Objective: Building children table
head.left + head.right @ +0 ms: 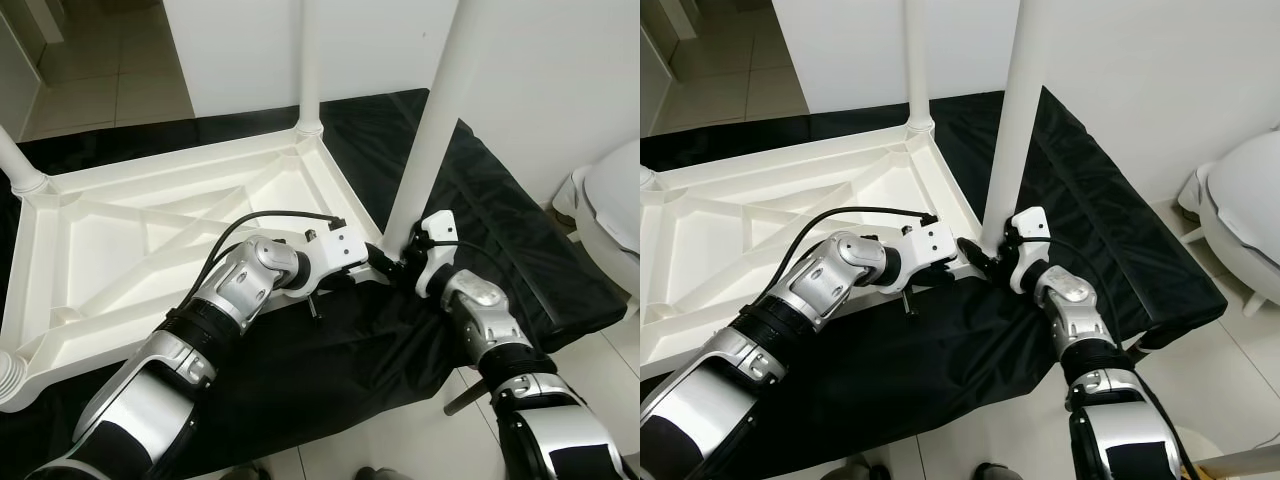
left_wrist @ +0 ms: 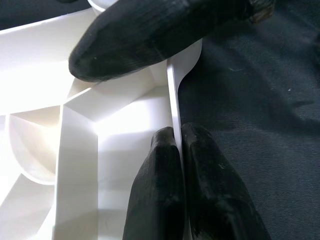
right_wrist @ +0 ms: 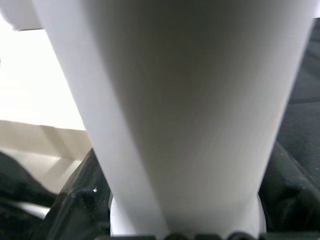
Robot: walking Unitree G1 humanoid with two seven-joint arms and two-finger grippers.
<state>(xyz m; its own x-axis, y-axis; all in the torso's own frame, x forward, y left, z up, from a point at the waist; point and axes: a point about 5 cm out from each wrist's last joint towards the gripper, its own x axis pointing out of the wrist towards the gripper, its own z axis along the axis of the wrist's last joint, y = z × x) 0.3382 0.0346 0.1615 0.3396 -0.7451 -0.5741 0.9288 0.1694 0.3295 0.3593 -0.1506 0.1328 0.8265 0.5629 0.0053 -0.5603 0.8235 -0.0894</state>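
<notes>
The white children's table [image 1: 150, 240] lies upside down on a black cloth [image 1: 520, 250]. Its white legs stand up at the far corner [image 1: 310, 60] and at the left [image 1: 15, 160]. Another white leg [image 1: 430, 130] rises from the near right corner socket. My right gripper [image 1: 405, 255] is shut around the base of that leg, which stands between its black fingers [image 3: 75, 200] in the right wrist view. My left gripper [image 1: 378, 268] reaches to the same corner. Its two fingers [image 2: 155, 190] pinch the table's thin rim [image 2: 172, 95].
A white rounded fixture [image 1: 610, 210] stands on the tiled floor at the right. White walls close in behind the table. A dark rod [image 1: 460, 400] lies on the floor by the cloth's near edge. The cloth ends just right of my right arm.
</notes>
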